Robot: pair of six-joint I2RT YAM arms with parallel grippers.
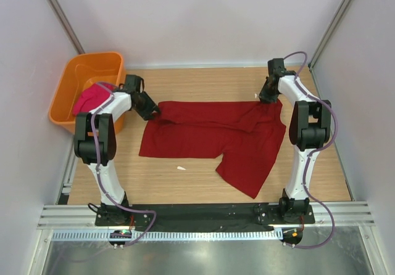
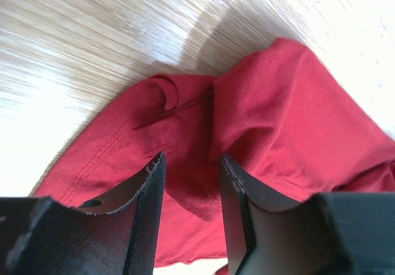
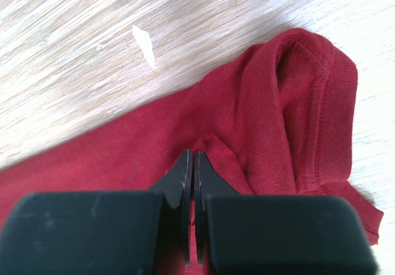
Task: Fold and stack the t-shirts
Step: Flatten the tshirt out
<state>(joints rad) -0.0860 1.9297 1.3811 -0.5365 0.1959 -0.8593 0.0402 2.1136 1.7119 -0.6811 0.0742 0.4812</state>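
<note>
- Over the table (image 1: 185,81), top view: the crimson t-shirt (image 1: 210,133) lies spread out on the wood but unfolded and wrinkled. One flap trails toward my bases. My left claw (image 1: 150,109) sits at its far left corner and my right claw (image 1: 268,96) at its far right corner.
- Top view, containers: the orange tub (image 1: 69,84) stands at the far left, just beside my left arm. It holds the pink t-shirt (image 1: 92,97), bunched against the right wall and lying below the rim. Nothing else shows in the tub.
- Left wrist view: my left claw (image 2: 190,161) is released. Its fingers stand apart, with crimson cloth lying across the gap and under both tips. A double-stitched hem runs toward the left finger, and a fold curls just beyond. I see no cloth pinched.
- Right wrist view: my right claw (image 3: 193,155) is clenched on the crimson t-shirt, and a small ridge of cloth rises at the closed tips. A stitched band curves off to the right; I cannot tell whether it is collar or cuff. A white scrap (image 3: 144,42) lies on bare wood, apart from the shirt.
- Step in hand, as I judge it: squaring the first shirt along its far edge ahead of the first fold. No fold is made and no stack is begun.
- Next move calls for closing the left claw on its corner to match the right grip, then drawing both corners evenly to flatten the cloth. An uneven pull would likely skew it. The pink t-shirt comes afterwards.
</note>
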